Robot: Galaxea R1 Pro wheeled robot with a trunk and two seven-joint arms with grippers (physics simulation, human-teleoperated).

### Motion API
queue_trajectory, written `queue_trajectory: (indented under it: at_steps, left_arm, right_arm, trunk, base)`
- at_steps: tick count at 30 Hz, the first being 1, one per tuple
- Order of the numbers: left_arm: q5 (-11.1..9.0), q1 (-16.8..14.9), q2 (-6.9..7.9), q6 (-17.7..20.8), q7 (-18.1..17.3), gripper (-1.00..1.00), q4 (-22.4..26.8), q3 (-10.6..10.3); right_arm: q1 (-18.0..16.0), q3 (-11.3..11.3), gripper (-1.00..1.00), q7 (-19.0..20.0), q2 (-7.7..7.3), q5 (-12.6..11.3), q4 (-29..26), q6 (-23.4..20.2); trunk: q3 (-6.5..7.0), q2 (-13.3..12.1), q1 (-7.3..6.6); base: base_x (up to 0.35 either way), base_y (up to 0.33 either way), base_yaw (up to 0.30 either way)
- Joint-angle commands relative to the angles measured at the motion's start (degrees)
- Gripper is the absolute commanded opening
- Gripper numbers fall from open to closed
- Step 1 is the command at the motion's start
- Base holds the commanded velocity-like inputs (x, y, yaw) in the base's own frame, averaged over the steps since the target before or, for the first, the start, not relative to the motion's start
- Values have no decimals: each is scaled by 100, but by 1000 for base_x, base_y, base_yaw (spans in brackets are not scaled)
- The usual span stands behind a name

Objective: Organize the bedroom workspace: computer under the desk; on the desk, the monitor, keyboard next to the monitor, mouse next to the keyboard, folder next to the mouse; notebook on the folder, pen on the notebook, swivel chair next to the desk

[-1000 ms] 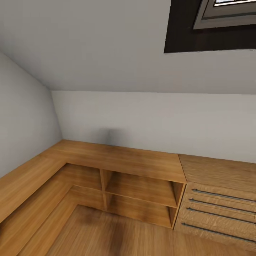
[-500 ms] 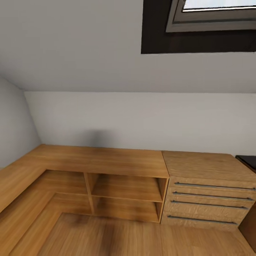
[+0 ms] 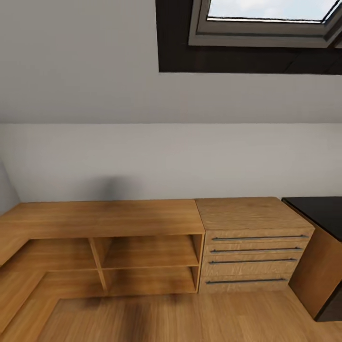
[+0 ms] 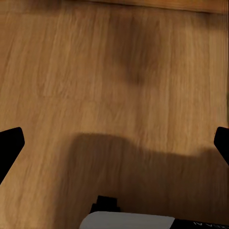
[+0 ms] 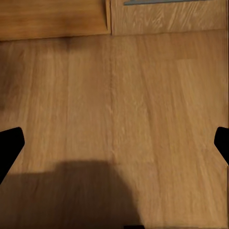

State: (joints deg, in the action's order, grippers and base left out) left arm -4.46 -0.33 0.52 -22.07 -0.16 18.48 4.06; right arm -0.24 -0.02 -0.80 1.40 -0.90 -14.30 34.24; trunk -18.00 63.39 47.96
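Turning: the whole head view has swung rightward since a second ago, so the camera moved, not the furniture.
Newly in sight: a black-topped unit (image 3: 317, 211) just right of the drawer chest (image 3: 254, 247); possibly the desk, I cannot tell.
Skylight: more of the skylight (image 3: 266, 19) shows above the chest.
Task things: computer, monitor, keyboard, mouse, folder, notebook and chair are not in sight here; judged still a search.
Left of chest: low wood shelf unit (image 3: 118, 237), touching it.
Open room: bare wood floor (image 3: 180, 316) before the chest.
Left gripper (image 4: 114, 143): fingers wide apart, empty.
Right gripper (image 5: 114, 143): fingers wide apart, empty.
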Motion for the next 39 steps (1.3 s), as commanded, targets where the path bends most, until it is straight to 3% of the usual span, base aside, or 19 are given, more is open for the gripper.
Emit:
queue_trajectory:
  at_steps: [1,21,39]
  left_arm:
    - [-46,-2,1,-17,-2,100,-2,-11]
    - [-39,-2,1,-16,7,100,-11,-11]
    - [-40,-2,1,-23,7,100,-11,-11]
  right_arm:
    - [-2,2,100,-7,1,-11,2,13]
    - [-2,39,100,35,18,28,195,-34]
    - [-2,32,100,3,22,-2,189,-18]
  trunk:
    - [-4,4,0]
    - [20,4,0]
    - [-81,4,0]
  base:
    - [0,0,-285]
    - [0,0,-282]
    - [0,0,-221]
